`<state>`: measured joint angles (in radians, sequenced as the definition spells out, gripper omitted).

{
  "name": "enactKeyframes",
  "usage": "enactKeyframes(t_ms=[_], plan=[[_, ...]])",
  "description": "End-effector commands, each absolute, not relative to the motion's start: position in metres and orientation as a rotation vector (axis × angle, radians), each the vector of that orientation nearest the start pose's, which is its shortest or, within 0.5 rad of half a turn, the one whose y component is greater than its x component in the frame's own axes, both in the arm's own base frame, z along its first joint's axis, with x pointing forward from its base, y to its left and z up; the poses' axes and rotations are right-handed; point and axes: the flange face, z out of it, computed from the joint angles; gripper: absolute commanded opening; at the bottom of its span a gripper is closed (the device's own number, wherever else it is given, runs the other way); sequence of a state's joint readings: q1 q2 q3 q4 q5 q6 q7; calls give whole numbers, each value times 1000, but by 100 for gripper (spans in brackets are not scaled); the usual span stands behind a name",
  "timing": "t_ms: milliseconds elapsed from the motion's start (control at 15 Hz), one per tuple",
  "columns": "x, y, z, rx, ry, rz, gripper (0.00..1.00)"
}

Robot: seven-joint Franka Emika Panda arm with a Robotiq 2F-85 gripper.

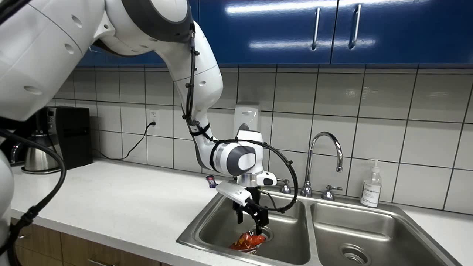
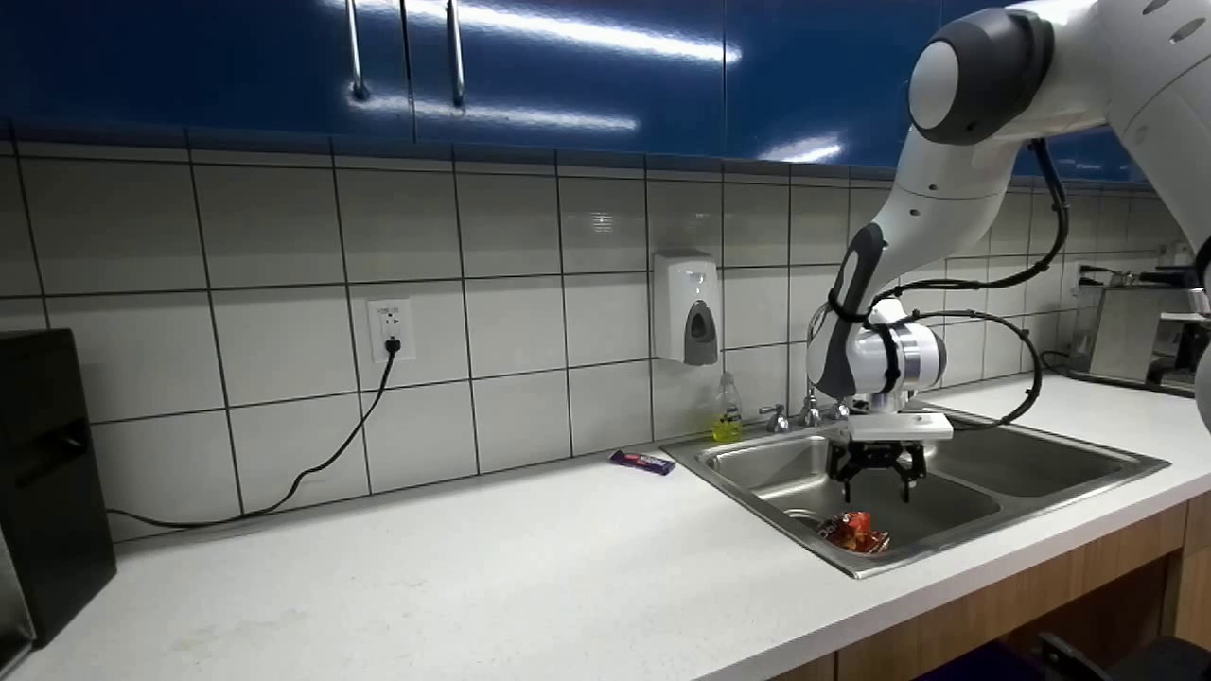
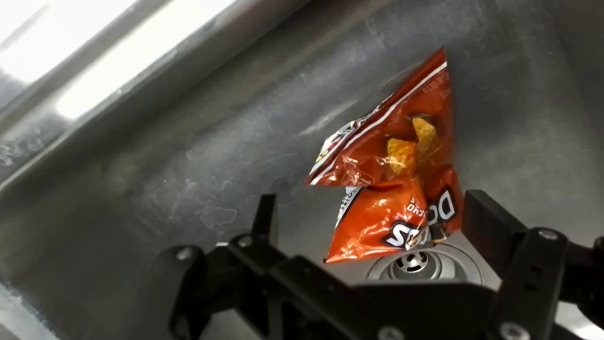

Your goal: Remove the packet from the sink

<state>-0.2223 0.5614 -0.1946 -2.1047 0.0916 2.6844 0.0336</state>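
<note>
The wrist view looks down on the packet (image 3: 401, 184), red-orange and crinkled, lying on the floor of a steel basin (image 3: 236, 160) and overlapping the rim of the round drain (image 3: 412, 263) there. White lettering and yellow-orange chips show on its face; whether the chips are printed or seen through the film, I cannot tell. The gripper (image 3: 372, 203) has its jaws spread wide, one finger on either side of the packet's drain end; contact cannot be made out.

In both exterior views the sink (image 1: 312, 231) is set into the counter (image 1: 122, 199) between its front and back edges, and the packet is in the basin nearer the purple-wrapped bar (image 2: 642, 462), toward the front edge. That bar lies by the back edge, just beside a corner of the sink. Close by, in an exterior view, a clear bottle (image 2: 728, 426) holds yellow liquid in its lower part, and a white dispenser (image 2: 683, 303) hangs on the tiled wall (image 2: 511, 326), its contents out of sight. A labelled pump bottle (image 1: 371, 189) stands at the back edge behind the neighbouring basin (image 1: 351, 225); its fill is hard to see. Well past the bar along that edge, beside a black machine (image 1: 74, 136), is a steel carafe (image 1: 40, 157), its inside hidden.
</note>
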Motion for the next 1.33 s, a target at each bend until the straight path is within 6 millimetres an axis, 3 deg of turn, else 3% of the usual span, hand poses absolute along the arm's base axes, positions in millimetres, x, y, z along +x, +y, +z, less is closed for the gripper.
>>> enactKeyframes(t_ms=[0, 467, 1267], plan=[[529, -239, 151, -3109, 795, -29, 100], [528, -235, 153, -3111, 795, -49, 100], [534, -229, 127, -3157, 801, -53, 100]])
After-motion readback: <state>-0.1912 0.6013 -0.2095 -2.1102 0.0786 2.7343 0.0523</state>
